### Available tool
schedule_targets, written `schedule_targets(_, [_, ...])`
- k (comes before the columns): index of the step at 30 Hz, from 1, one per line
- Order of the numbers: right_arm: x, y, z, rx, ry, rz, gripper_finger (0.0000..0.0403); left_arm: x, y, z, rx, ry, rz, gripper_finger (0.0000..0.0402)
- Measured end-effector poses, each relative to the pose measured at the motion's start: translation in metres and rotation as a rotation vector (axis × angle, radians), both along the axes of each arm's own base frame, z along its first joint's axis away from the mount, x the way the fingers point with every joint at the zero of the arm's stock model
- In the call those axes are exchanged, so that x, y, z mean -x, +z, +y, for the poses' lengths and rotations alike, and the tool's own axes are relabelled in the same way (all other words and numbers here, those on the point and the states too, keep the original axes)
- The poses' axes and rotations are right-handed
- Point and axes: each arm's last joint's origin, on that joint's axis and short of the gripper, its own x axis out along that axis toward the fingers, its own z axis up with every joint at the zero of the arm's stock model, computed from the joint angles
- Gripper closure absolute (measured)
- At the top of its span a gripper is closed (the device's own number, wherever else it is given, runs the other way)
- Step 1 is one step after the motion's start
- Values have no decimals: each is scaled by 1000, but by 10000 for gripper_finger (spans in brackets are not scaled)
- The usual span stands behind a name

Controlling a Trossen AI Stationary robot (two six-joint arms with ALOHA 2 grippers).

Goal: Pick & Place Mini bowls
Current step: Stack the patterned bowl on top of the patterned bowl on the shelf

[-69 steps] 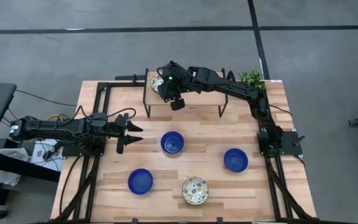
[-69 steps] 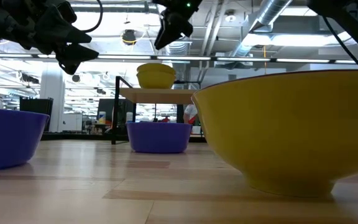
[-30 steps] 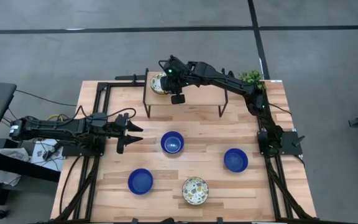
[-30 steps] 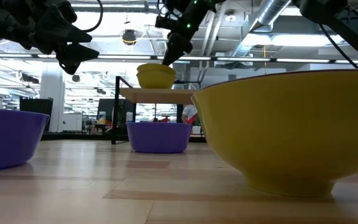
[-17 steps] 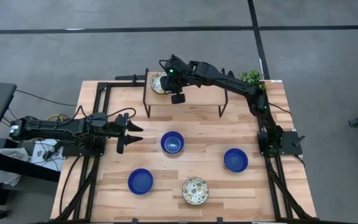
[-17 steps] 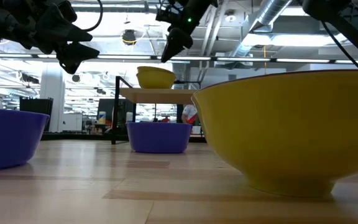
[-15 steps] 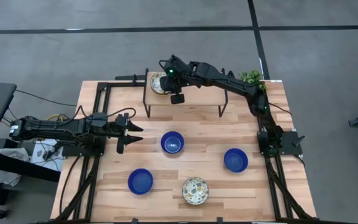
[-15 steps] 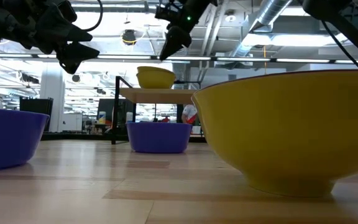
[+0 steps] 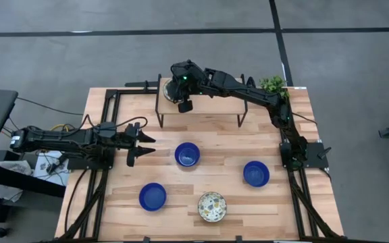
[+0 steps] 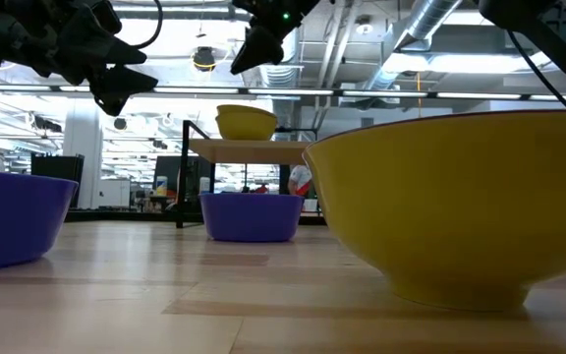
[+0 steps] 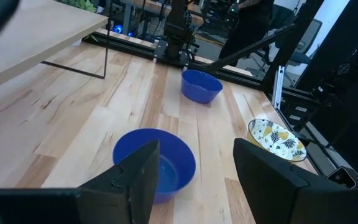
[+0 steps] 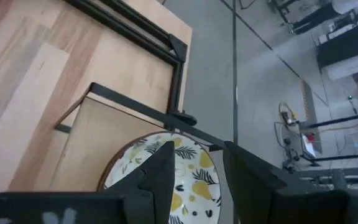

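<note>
Three cobalt blue mini bowls [image 9: 187, 154] [image 9: 256, 173] [image 9: 153, 196] and one floral cream bowl [image 9: 212, 206] stand on the table. More floral bowls sit stacked [image 10: 247, 121] on the left end of a small wooden shelf [image 9: 208, 102]; the right wrist view looks down into the top one [image 12: 166, 183]. My right gripper [image 9: 178, 91] [image 10: 249, 51] hovers open above that stack, clear of it. My left gripper [image 9: 144, 145] waits open at the table's left, facing the nearest blue bowl [image 11: 157, 165].
The shelf stands on thin black legs along the table's far side, with a small green plant [image 9: 273, 84] at its right end. Black frame rails run along the left and right table edges. In the low view the near floral bowl [image 10: 440, 206] fills the right half.
My right gripper has risen from just above the stacked bowls' rim and shifted toward the table's left. The stack on the shelf has stayed in place. My left arm has kept still.
</note>
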Motion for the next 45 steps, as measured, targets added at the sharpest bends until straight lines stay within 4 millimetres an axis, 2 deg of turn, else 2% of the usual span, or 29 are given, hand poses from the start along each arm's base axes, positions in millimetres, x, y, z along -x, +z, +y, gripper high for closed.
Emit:
schedule_targets(5, [11, 11, 12, -17, -88, 30, 279, 0, 0, 0, 0, 0, -1, 198])
schedule_targets(9, [38, 28, 33, -107, -139, 96, 300, 0, 0, 0, 0, 0, -1, 198])
schedule_targets(14, [85, 46, 64, -252, -223, 247, 334, 0, 0, 0, 0, 0, -2, 198])
schedule_targets(18, [124, 62, 90, -426, -281, 332, 352, 0, 0, 0, 0, 0, -1, 198])
schedule_targets(22, [142, 78, 114, -703, -224, 290, 363, 0, 0, 0, -4, 0, -1, 198])
schedule_targets(26, [151, 86, 138, -826, -188, 297, 370, 0, 0, 0, -5, -1, 0, 198])
schedule_targets(30, [144, 77, 163, -821, -142, 355, 374, 0, 0, 0, -5, -2, 0, 198])
schedule_targets(32, [137, 67, 177, -808, -120, 406, 376, 0, 0, -1, -7, -20, 1, 198])
schedule_targets(40, [103, -11, 225, -697, -113, 689, 377, 0, -1, -4, -1, -154, 5, 198])
schedule_targets(45, [94, -52, 254, -626, -71, 821, 382, 1, -1, -6, 3, -195, 10, 198])
